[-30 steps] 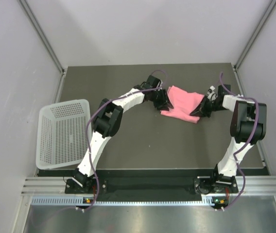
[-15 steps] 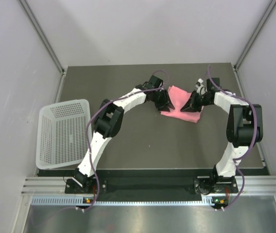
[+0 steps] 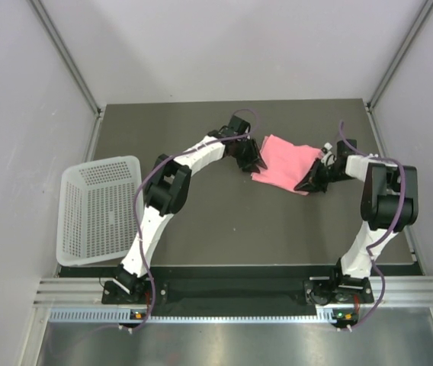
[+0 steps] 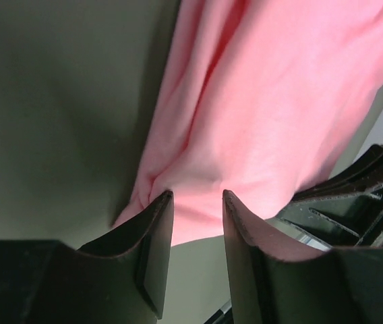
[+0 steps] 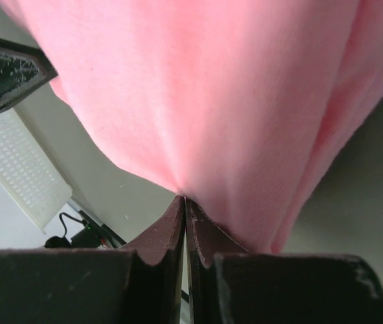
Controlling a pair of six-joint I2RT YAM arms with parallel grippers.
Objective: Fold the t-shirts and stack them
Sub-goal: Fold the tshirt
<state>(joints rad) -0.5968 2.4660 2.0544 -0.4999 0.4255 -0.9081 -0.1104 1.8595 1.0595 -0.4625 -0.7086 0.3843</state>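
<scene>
A salmon-pink t-shirt (image 3: 283, 160) lies folded small on the dark table (image 3: 224, 221), at the back middle. My left gripper (image 3: 256, 164) sits at its left edge. In the left wrist view its jaws (image 4: 197, 196) stand open, their tips touching the fabric's (image 4: 266, 101) edge, with bare table showing between them. My right gripper (image 3: 302, 185) is at the shirt's near right corner. In the right wrist view that gripper (image 5: 185, 198) is shut, and the pink cloth (image 5: 212, 81) puckers into its tips.
A white perforated basket (image 3: 98, 210) lies tilted over the table's left edge, and shows small in the right wrist view (image 5: 16, 169). Grey walls close the table in at the back and on both sides.
The right gripper swung left over the shirt, then came back right and nearer with the cloth's edge, so the shirt lies spread again. The left gripper shifted only slightly.
</scene>
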